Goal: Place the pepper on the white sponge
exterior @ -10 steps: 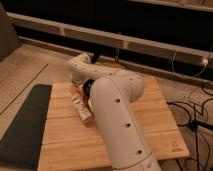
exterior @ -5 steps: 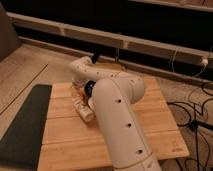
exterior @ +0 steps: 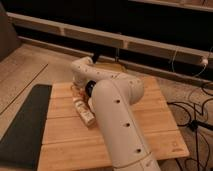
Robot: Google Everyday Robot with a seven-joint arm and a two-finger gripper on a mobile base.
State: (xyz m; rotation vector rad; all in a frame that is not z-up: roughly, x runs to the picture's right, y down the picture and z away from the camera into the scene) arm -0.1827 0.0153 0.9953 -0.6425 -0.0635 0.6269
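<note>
Obs: gripper [exterior: 83,109] sits low at the wooden table's [exterior: 160,125] 9 o'clock side; it is partly open and closing, but its hold cannot be told, as the arm [exterior: 120,125] blocks it. A reddish patch at its 11 o'clock is probably the pepper [exterior: 75,90].

Risk: white sponge unseen, so 1 blind release may miss it.

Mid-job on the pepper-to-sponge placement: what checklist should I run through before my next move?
1. Position of gripper: ok, at the far edge of the wooden table, beyond the wrist.
2. Grip on pepper: cannot tell.
3. View of pepper: cannot tell, the arm covers the table's middle.
4. Target white sponge found: cannot tell, only a pale oblong item shows beside the arm.
5. Cables off the table: ok, they lie on the floor at the picture's right.
</note>
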